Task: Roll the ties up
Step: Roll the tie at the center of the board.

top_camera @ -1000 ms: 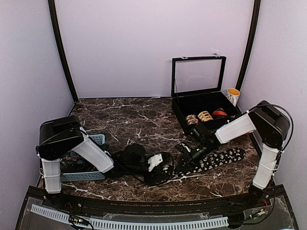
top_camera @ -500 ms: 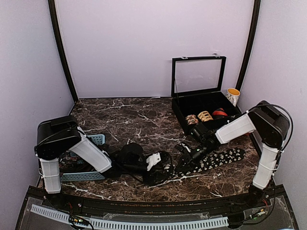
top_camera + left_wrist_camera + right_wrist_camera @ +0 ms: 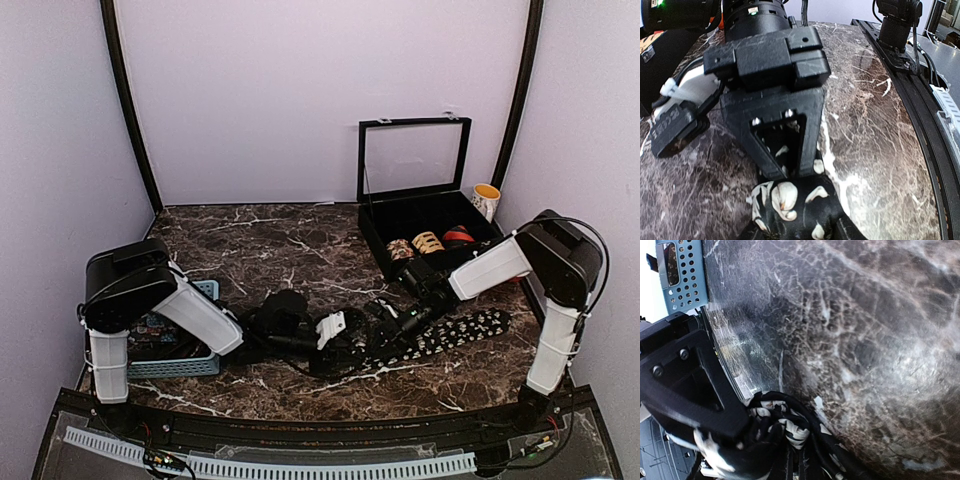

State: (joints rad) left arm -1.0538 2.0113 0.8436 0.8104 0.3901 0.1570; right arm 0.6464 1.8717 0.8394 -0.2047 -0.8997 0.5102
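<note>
black tie point(image 3: 455, 330) with small white print flat on the marble table point(image 3: 260, 250), in front of the case point(image 3: 370, 238) on the side nearer the arm bases; wide end out past the case's front right corner, narrow end slanting away to the case's front left and bunched into a loose wad there; not yet wound into a coil.

right gripper point(image 3: 382, 322) low over that bunched end, just in front of the case's left corner; jaws together, tips down in the fabric, the wad gathered round them in the right wrist view, so pinched as far as can be seen.

left gripper point(image 3: 352, 335) nose to nose with it, a little farther left of the case and touching or nearly touching the same wad; own fingers barely in the left wrist view, so cannot tell whether apart or clamped on the cloth.

case open, glass lid upright at the back; three small coils point(image 3: 427, 241) inside along the front row, two tan-patterned, one red at the right.

cup point(image 3: 486, 200) just beside the case's back right corner; blue basket point(image 3: 175, 367) well to the left of the case, under the left arm's elbow.
</note>
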